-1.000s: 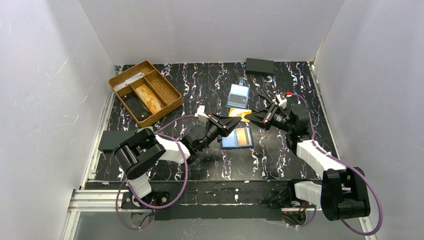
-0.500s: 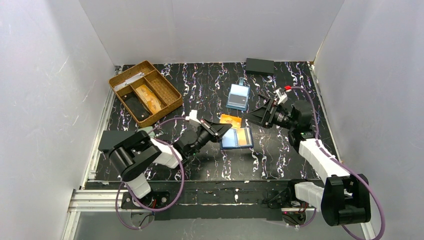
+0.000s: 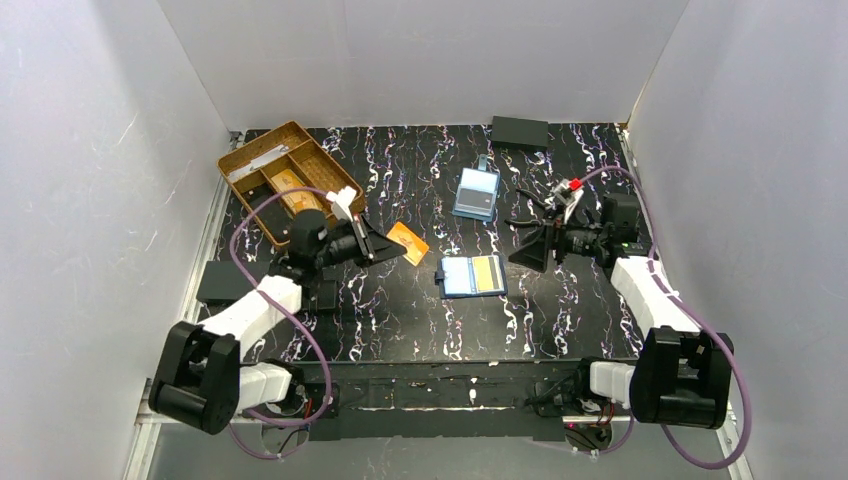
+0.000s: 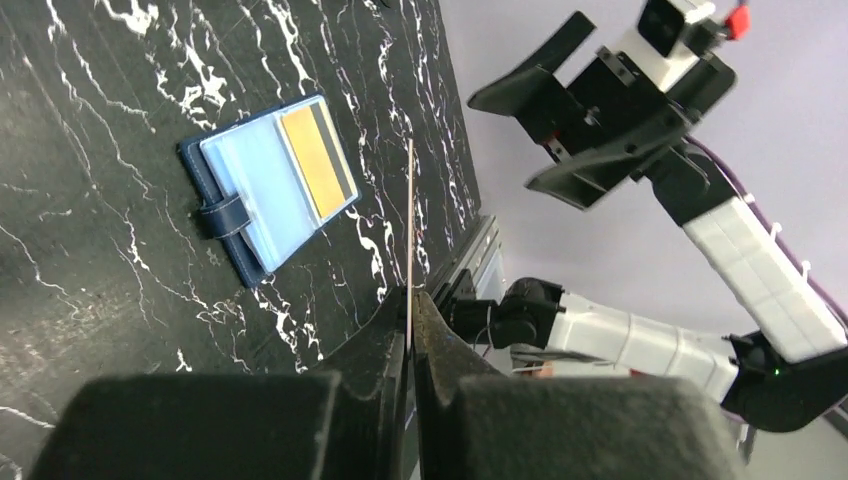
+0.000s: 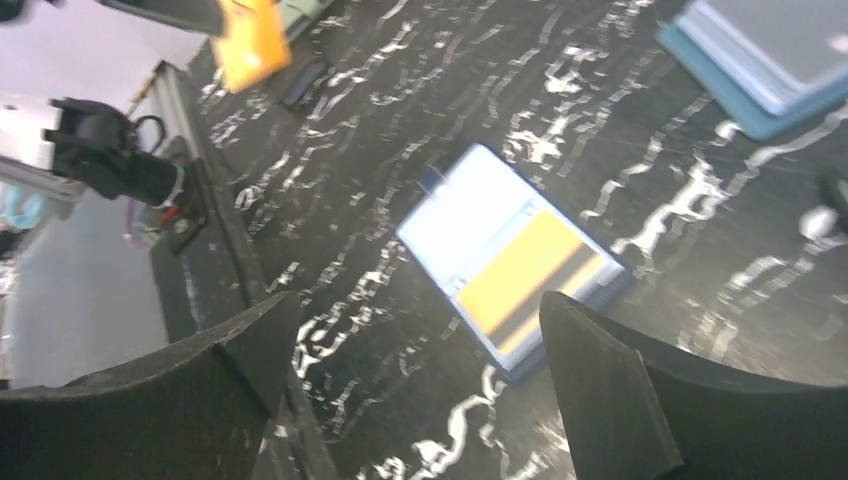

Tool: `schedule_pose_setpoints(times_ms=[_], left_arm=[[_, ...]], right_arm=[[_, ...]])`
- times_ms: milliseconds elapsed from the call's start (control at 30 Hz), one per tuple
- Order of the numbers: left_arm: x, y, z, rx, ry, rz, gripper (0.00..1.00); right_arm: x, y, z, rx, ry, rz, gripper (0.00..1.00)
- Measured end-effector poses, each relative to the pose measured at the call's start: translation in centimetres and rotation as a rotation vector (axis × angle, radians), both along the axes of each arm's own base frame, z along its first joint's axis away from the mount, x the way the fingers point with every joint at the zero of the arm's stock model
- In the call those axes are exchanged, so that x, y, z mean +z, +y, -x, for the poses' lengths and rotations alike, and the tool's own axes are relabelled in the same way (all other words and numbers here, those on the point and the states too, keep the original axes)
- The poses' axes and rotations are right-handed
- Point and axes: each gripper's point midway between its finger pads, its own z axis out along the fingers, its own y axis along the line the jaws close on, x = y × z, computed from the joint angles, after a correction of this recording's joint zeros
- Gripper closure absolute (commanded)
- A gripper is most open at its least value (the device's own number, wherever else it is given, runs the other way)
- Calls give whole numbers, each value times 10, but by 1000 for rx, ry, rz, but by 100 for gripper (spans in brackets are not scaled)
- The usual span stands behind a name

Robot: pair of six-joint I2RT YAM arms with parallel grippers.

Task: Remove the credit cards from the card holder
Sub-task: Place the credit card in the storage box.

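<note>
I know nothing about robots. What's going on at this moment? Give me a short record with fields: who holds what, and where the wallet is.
left gripper: shut on a thin orange plastic card, clear of the wallet
right gripper: open, empty, to the right of the wallet
wallet: small navy fold-over card holder, lying open on the black marbled table
inside it: one yellow-orange card, not yet taken out
</note>
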Motion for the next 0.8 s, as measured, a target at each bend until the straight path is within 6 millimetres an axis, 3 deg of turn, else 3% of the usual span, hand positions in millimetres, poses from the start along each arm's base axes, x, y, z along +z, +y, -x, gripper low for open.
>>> schedule_pose_setpoints(times_ms=[233, 533, 800], left_arm=[[35, 24, -11, -122, -96, -194, 100], [16, 72, -32, -124, 28, -301, 100], [20, 105, -50, -77, 47, -320, 100]], right_arm=[[-17, -40, -13, -112, 3, 12, 2], [-30, -45, -10, -121, 29, 52, 2], [-34, -46, -9, -129, 44, 69, 2]])
